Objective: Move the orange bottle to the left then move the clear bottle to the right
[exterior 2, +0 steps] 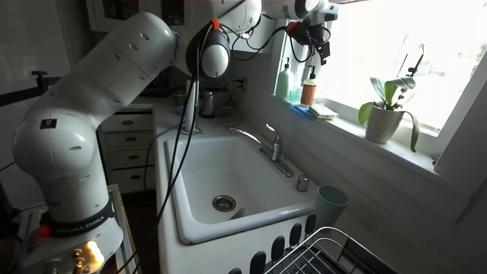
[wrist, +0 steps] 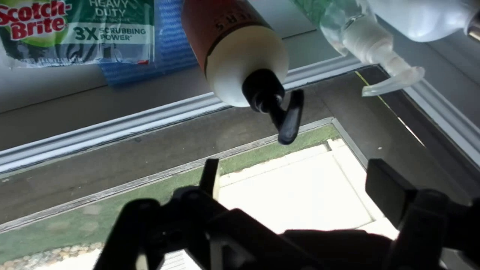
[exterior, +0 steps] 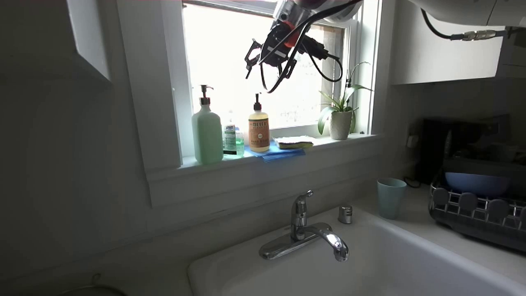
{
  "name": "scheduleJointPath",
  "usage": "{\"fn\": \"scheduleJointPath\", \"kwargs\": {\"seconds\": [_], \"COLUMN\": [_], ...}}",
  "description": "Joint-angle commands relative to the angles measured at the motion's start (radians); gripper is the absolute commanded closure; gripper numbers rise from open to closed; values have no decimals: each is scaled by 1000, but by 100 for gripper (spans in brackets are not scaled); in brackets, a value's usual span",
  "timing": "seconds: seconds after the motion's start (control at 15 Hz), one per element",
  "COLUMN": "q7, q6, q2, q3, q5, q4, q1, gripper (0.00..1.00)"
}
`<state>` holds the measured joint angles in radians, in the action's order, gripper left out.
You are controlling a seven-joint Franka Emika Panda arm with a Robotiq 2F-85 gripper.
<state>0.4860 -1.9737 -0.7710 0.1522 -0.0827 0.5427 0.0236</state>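
Nearest in our wrist view, the hand [wrist: 298, 182] hangs with its fingers spread wide, gripping nothing. Below it stands the orange bottle [wrist: 240, 56], apart from the fingertips; the clear bottle [wrist: 369, 39] is also below the hand, near the orange one. We judge the first step done, the grasp already released; next we should descend around the clear bottle's neck, close, then shift it right.

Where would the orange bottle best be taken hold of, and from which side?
Probably at the black collar of the orange bottle, bringing the open tool down from above. The bottle stands upright, and the collar is narrower than its body, which has the clear bottle close beside it. The sideways nozzle is best avoided.
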Motion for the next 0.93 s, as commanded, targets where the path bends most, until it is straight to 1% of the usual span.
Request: {"fn": "scheduleJointPath", "kwargs": {"seconds": [0.0, 0.33, 0.6, 0.87], "q7": [83, 240, 359, 481], "q6": [4, 33, 44, 103], "q2": [-10, -9, -9, -13], "q3": [23, 38, 20, 11], "q5": [38, 69, 48, 46], "q4": [-33, -29, -30, -25], "q1": [-14, -36, -54, -57], "gripper": [0, 0, 0, 0]}}
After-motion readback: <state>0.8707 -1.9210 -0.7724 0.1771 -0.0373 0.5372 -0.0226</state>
